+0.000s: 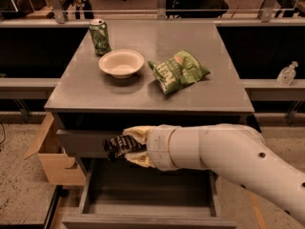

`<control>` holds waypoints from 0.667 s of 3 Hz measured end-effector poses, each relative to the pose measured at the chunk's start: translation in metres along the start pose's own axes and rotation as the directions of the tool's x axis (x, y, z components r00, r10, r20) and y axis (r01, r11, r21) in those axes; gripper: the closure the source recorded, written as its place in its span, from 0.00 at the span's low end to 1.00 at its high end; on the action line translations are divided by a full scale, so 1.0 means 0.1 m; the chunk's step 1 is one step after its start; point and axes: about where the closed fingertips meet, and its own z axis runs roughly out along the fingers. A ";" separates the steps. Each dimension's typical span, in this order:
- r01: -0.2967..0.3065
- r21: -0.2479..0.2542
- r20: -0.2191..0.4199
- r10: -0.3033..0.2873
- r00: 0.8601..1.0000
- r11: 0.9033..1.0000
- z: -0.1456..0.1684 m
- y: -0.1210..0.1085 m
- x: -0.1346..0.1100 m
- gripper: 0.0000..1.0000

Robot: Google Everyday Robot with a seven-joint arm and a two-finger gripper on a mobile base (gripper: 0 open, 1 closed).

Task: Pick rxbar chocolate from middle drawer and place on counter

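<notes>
Above the matte grey middle drawer point(147, 189), your gripper point(132, 146) clamps the rxbar chocolate point(117, 147): flat, dark, faintly pale-printed wrapper.

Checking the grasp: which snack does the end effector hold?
The dark bar, in the end effector over the open drawer; the green chip bag lies on the counter.

Cream-fingered gripper point(127, 145) over grey middle drawer point(152, 191), black-brown pale-printed rxbar chocolate point(119, 147), green chip bag point(178, 70).
</notes>
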 end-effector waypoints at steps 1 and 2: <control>0.046 0.024 -0.003 -0.046 0.999 0.999 -0.03 -0.30 0.09 1.00; 0.046 0.024 -0.003 -0.046 0.999 0.999 -0.03 -0.30 0.09 1.00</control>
